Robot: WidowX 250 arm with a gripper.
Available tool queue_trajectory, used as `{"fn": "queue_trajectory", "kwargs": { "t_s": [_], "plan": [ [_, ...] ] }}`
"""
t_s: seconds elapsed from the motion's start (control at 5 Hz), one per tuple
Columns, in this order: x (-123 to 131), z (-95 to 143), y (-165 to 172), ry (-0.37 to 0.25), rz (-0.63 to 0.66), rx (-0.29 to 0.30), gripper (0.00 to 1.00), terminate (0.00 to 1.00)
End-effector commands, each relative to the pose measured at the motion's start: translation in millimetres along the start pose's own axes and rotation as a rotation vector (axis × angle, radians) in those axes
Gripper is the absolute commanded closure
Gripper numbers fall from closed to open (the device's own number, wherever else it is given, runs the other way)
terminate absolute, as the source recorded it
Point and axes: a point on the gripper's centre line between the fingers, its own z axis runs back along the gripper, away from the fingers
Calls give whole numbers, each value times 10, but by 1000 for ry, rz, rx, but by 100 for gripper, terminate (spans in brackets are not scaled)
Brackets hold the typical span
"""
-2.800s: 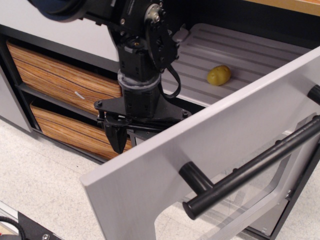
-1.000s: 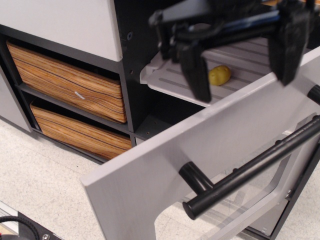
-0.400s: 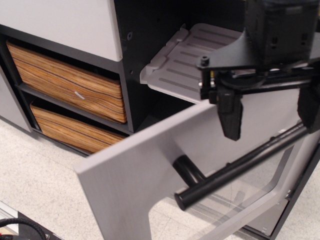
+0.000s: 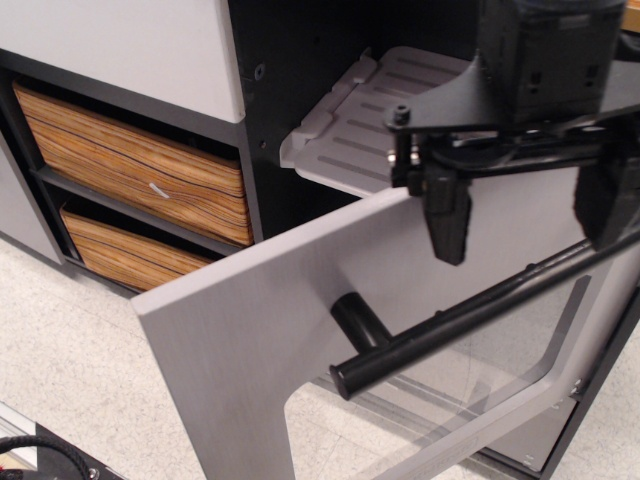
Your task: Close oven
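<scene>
The toy oven's grey door [image 4: 270,330] with its clear window and long black bar handle [image 4: 470,315] hangs part-open at centre; the black gripper [image 4: 525,215], fingers spread and empty, hovers above its top edge; pushing shut seems underway; next, press the door upward toward the cavity.

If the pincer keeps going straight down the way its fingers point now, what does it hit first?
Most likely the oven door's long black bar handle. The open pincer points downward with one finger either side of the bar, just above it. Depth is unclear from this single view, so it could instead meet the grey door behind it.
</scene>
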Motion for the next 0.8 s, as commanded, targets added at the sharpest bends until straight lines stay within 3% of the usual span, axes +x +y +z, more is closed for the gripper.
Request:
{"fn": "queue_trajectory", "kwargs": {
  "t_s": [0.0,0.2,0.4,0.6],
  "plan": [
    [281,-313,190,-119,-2,35,0,0],
    [455,-220,292,-128,22,-10,0,0],
    [401,-67,377,-129,-5,-64,0,0],
    [124,-96,424,-87,-114,-62,0,0]
  ]
}}
